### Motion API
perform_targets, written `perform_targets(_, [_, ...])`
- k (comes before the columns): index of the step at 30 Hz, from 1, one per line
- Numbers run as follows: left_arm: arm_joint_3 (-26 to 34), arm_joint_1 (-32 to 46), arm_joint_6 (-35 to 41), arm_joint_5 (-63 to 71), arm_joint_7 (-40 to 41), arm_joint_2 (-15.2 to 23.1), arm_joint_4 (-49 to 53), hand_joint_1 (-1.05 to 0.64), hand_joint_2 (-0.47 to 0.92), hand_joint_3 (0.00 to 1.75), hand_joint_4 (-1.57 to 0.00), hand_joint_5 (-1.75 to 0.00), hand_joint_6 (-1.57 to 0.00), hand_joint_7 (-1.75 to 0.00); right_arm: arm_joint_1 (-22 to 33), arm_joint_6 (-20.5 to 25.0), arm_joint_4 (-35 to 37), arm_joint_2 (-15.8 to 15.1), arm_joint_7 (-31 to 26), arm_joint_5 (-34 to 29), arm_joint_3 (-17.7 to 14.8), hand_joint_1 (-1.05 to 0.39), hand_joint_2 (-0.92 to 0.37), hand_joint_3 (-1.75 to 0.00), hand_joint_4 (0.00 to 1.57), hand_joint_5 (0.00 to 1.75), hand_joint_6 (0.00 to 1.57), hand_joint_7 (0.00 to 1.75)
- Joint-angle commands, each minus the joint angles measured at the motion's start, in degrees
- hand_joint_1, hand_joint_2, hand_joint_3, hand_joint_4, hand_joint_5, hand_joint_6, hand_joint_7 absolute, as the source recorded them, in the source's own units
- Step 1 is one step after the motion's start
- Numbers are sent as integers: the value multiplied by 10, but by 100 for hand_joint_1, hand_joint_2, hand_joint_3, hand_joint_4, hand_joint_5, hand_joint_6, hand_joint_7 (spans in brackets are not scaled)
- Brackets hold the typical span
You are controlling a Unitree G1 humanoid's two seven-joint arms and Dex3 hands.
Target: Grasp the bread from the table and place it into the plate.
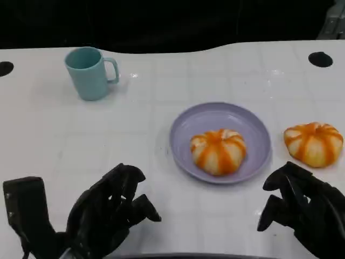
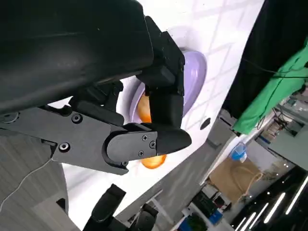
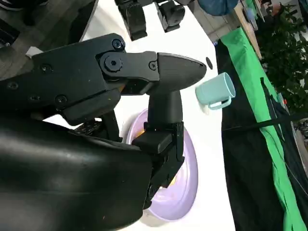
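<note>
I see my left hand point(image 1: 108, 213) low at the near edge of the worktop point(image 1: 161, 108), fingers point(image 1: 126, 181) curled loosely apart and holding nothing. My right hand point(image 1: 302, 208) sits at the near right, fingers likewise apart and empty, just short of a bread point(image 1: 314, 143) lying on the worktop beside the plate point(image 1: 186, 129). Another bread point(image 1: 218, 151) already rests in the plate. A teal mug point(image 1: 89, 73) stands far left.

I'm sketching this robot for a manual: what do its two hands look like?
Both hands, left hand and right hand, are matte black with chunky, segmented fingers. The wrist views show rounded glossy black shells, flat black plates fastened with round screws, and blunt tapered fingertips.
</note>
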Motion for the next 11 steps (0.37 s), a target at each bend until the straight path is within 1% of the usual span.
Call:
perform_targets(1, [2, -1, -11, -2, -16, 8, 8, -56, 92, 45, -82, -175, -58, -175, 5, 0, -6, -8, -3, -2, -5, -44, -92, -43, 62, 175, 49, 160])
perform_targets(11, [-3, -3, -24, 7, -23, 10, 16, -57, 92, 44, -82, -175, -55, -175, 5, -11, 5, -6, 6, 2, -10, -44, -92, -45, 64, 175, 50, 161])
